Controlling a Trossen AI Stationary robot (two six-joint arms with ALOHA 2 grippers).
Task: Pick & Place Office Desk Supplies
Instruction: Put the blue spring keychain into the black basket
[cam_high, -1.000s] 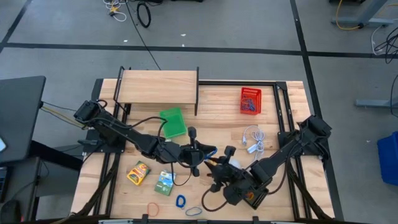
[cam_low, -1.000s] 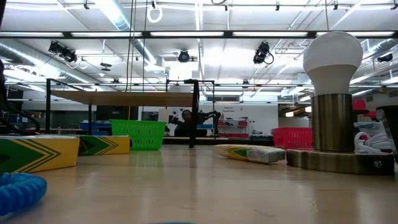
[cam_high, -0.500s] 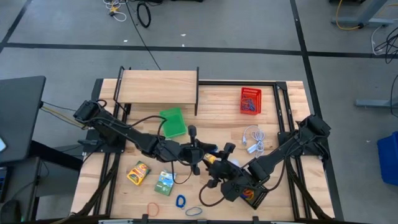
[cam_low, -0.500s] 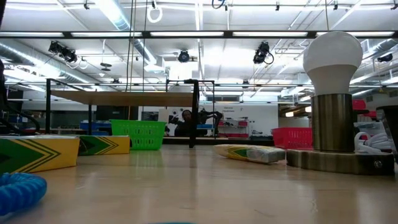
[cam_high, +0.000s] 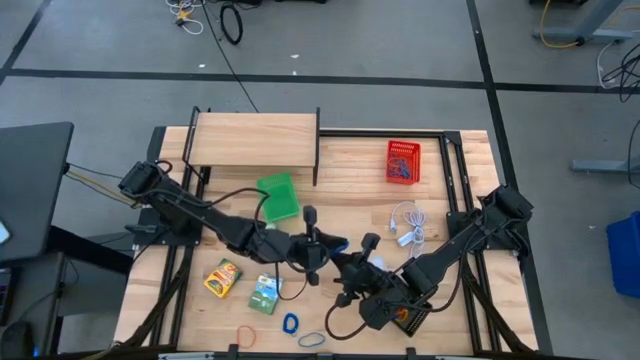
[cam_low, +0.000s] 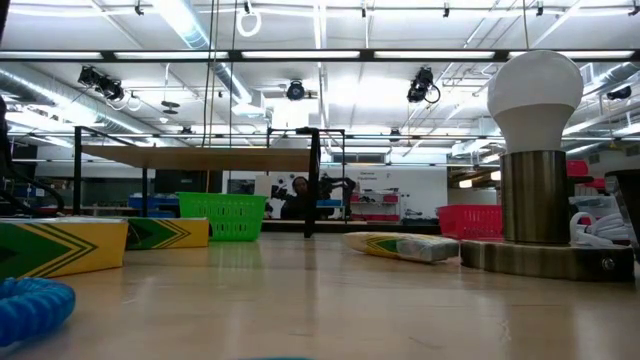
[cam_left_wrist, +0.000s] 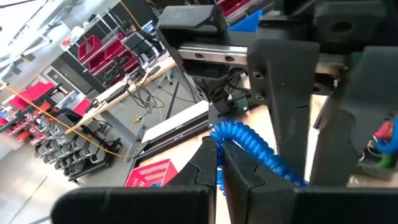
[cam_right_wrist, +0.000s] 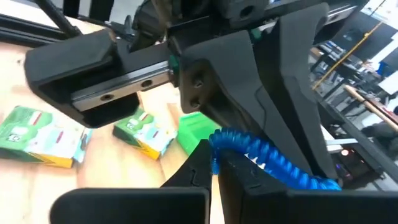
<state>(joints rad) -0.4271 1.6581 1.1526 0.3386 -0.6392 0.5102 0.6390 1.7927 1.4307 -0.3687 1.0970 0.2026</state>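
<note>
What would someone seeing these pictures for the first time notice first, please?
Mid-table, the left gripper and the right gripper meet, both shut on one blue coiled plastic loop. Nearest the low camera stands a white ball-shaped object on a metal base. A red mesh basket sits at the far right.

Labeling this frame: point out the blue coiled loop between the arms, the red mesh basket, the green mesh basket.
blue coiled loop (cam_left_wrist: 249, 140): left wrist view, mid-coil.
red mesh basket (cam_high: 403, 162): high view, its centre.
green mesh basket (cam_high: 279, 198): high view, its middle.
</note>
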